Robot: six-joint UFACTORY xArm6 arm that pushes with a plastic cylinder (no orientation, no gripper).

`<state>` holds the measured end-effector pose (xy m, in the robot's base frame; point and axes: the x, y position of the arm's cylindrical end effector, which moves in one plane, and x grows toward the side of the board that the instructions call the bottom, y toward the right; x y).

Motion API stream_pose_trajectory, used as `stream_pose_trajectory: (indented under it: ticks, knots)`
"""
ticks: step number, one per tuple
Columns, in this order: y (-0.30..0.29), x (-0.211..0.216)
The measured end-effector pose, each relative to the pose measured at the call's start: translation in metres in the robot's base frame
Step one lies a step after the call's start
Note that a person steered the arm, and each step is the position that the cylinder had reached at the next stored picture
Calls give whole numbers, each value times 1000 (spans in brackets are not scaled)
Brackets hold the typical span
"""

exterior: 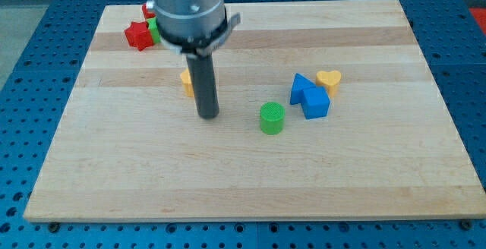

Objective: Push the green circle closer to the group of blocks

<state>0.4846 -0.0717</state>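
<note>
The green circle [272, 118] is a short green cylinder near the middle of the wooden board [250, 181]. My tip [208, 115] stands on the board to the view's left of it, about a block's width of gap between them. To the view's right of the green circle lie a blue triangle [301, 86], a blue cube [315, 102] touching it, and a yellow heart [329, 80] just beyond. A yellow block [186, 83] sits behind my rod, partly hidden.
At the view's top left are a red star [139, 35], a green block [153, 29] and a red block [148, 10], partly hidden by the arm's body [187, 10]. Blue perforated table surrounds the board.
</note>
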Motion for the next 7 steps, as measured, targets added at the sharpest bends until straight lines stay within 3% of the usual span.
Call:
stream_pose_trajectory:
  ticks: [1, 2, 3, 4, 6, 7]
  knots:
    - [17, 53]
    - [74, 63]
    - [114, 58]
    - [120, 38]
    - [108, -12]
    - [87, -14]
